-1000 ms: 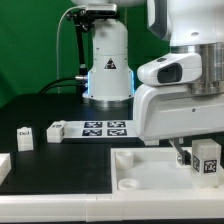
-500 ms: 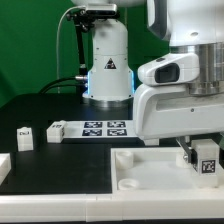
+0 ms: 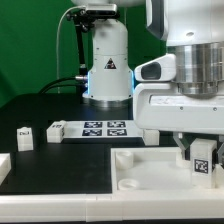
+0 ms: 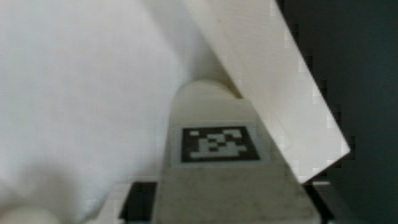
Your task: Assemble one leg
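The fingers are closed on the leg, one finger showing on each side of it in the exterior view, below the arm's white body. The leg is at the exterior view's right edge, at the panel's corner, with a tagged face turned to the camera; whether its lower end touches the panel cannot be told. Its long axis looks roughly upright, slightly tilted, and most of its length is visible below the hand.

In the wrist view the leg fills the middle, running lengthwise away from the camera and narrowing toward its far end, with a square tag on the face toward the lens. A dark finger lies against one side of it, and another finger against the other. Beyond it lies white panel surface and a raised white edge slanting across the picture, dark table past that.

Farther out in the exterior view, the marker board lies flat on the black table before the robot base. Two spare legs sit toward the exterior view's left: one just beside the board's end, another farther off. A white part is cut off by the left edge.
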Robot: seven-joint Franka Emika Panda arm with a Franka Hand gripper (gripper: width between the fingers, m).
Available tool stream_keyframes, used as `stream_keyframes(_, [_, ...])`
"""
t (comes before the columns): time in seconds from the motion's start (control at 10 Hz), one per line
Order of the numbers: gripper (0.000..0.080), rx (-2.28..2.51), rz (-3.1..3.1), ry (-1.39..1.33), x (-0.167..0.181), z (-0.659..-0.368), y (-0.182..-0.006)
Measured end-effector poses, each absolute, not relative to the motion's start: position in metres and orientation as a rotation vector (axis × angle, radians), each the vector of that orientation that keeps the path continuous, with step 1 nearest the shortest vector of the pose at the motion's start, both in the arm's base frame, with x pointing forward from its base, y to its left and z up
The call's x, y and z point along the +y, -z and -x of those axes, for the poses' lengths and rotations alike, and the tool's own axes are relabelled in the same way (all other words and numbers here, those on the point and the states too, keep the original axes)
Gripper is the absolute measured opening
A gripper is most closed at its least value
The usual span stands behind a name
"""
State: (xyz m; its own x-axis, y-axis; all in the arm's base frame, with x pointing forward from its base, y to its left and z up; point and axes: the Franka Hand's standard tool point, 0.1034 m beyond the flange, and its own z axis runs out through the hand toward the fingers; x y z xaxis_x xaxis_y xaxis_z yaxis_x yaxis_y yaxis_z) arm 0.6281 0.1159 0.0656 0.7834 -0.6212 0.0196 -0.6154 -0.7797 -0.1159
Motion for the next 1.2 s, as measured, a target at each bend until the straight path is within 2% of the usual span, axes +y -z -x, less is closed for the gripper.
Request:
stream_keyframes(0.6, [0.0291,1.929,2.319,-0.01,0.1202,-0.625,-0.0648])
stream_keyframes(0.9, [0.0291,2.199,2.042,-0.052,0.1205,-0.6255,-0.0647])
stream_keyframes(1.0, [0.0291,2.16,2.083,-0.048,0.1204,-0.6255,-0.0646])
stream_keyframes(1.1, [0.037,2.111,2.131,-0.044,0.1204,-0.6254,-0.0645])
stream_keyframes(1.2, [0.037,2.105,2.137,-0.044,0.121,-0.6253,-0.0644])
